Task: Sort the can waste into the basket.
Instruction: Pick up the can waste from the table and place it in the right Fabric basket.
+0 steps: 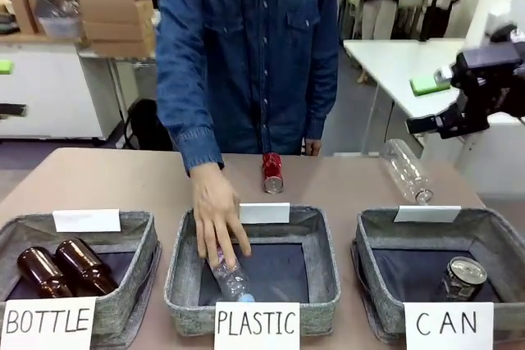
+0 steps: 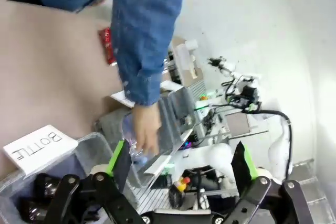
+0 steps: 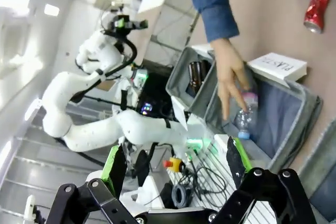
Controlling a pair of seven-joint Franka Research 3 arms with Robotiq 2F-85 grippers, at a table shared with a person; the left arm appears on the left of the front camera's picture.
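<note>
Step in hand, as we read it: get the red can (image 1: pixel 272 172) into the CAN basket (image 1: pixel 480 219). It lies on its side near the far edge of the desk (image 1: pixel 123 182), about mid-width, apart from everything else. The dark can (image 1: pixel 464 278) with the silver top already stands inside the CAN basket at the near right corner. Both grippers are up off the desk, jaws spread wide and empty: right gripper (image 3: pixel 176 161), left gripper (image 2: pixel 181 161). The person's hand (image 1: pixel 215 212) is down in the PLASTIC basket (image 1: pixel 321 260), fingers spread on a clear plastic bottle (image 1: pixel 231 278); we cannot tell whether it grips or just rests. We'd use the right arm since it's nearer the basket, wait for that hand to clear, then pinch across the can's body, not its ends. The red can looks crumpled, thin glossy metal, so it may roll or dent: squeeze lightly. The baskets are soft grey felt-like fabric with dark bottoms and sagging rims, so release from above.
</note>
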